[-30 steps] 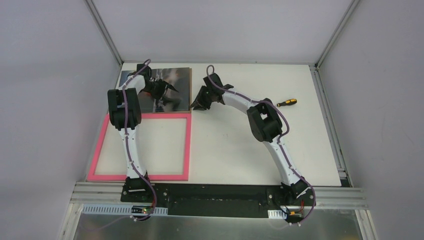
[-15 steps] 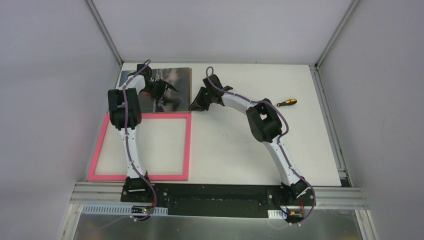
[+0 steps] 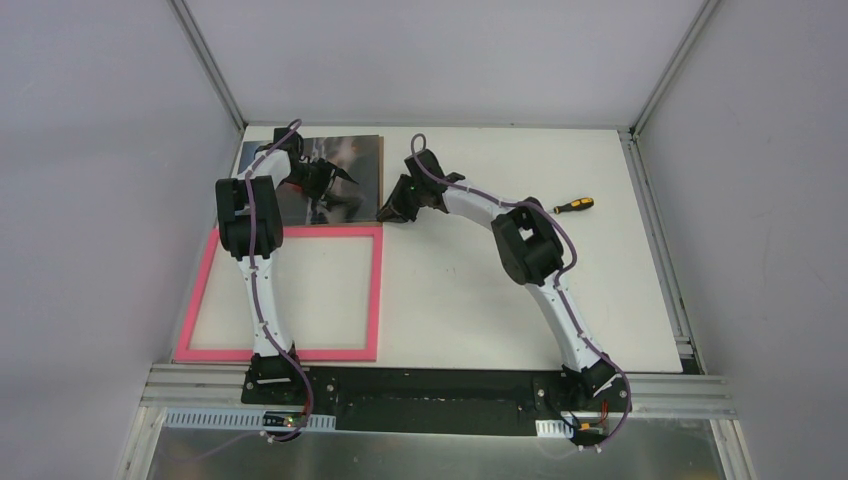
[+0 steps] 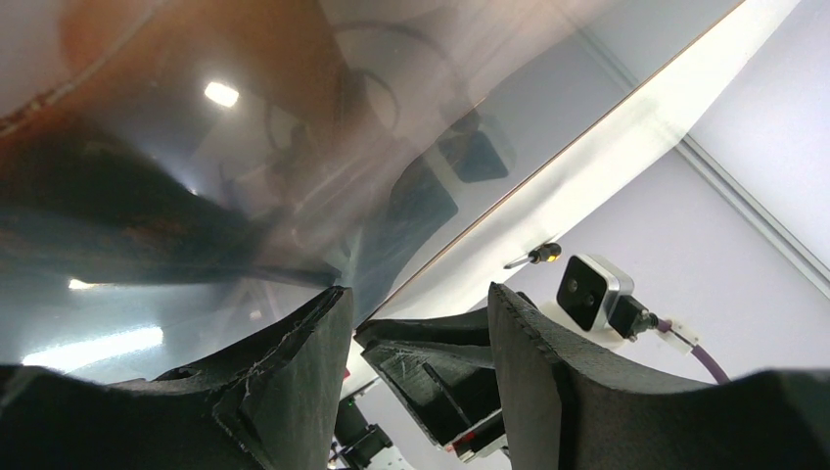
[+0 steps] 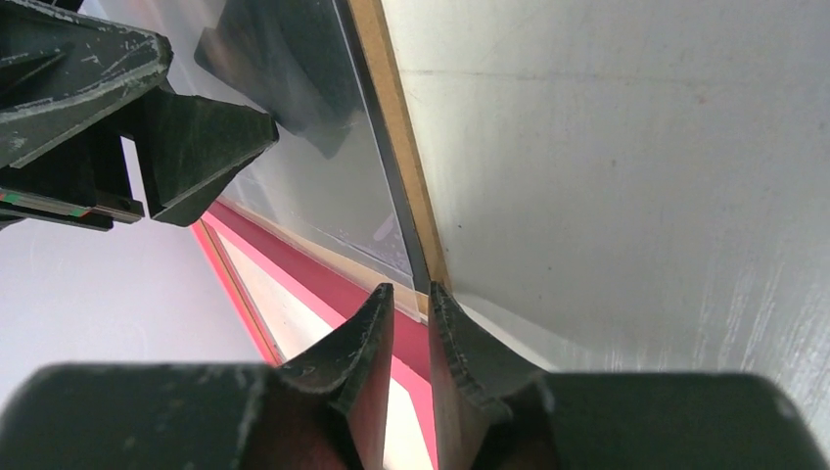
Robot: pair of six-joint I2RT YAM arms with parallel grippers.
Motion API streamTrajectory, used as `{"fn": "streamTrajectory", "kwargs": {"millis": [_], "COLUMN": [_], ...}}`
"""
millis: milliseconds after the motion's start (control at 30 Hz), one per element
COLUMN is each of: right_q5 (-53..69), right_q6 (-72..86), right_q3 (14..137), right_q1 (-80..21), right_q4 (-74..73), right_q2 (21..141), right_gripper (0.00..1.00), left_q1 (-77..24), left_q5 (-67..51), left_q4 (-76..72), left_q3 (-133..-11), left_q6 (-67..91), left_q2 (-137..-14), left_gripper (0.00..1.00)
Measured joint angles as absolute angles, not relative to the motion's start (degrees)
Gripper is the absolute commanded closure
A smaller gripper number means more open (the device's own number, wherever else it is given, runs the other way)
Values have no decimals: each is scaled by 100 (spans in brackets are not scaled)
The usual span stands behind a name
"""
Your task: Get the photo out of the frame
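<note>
The photo [image 3: 360,160] is found outside the frame [image 3: 375,290], on the table beyond the frame's far bar and just beside it, its long axis running left to right. The right gripper [image 5: 412,294] is set astride the photo's right edge by the near corner. Its fingers are drawn almost together, apparently pinching that edge, and the print spreads away to their left. The left gripper [image 4: 419,294] is held over the glossy face, fingers well apart, gripping nothing. The right arm is judged better placed for any further pull.
</note>
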State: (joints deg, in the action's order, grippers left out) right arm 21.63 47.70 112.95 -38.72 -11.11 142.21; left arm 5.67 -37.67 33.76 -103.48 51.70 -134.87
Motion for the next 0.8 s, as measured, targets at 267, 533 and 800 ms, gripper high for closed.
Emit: {"fn": "streamTrajectory", "kwargs": {"millis": [267, 533, 800], "right_q5": [1369, 821, 301], "right_q6": [4309, 4066, 3944], "right_q3": [11671, 11998, 12543], "right_q1": [-4101, -4259, -4442], "right_q4": [-1704, -2250, -2902], "right_q2": [14221, 14226, 14416], "right_gripper": [74, 72, 68], "left_q1": [567, 567, 567], "left_q5": [-3769, -3771, -3771], "left_q4": [3376, 3387, 3393], "left_q3": [-10350, -10359, -10363], "left_q6": [5172, 5172, 5170], "left_q2": [-13487, -13489, -13489], "left_gripper": [43, 43, 43]}}
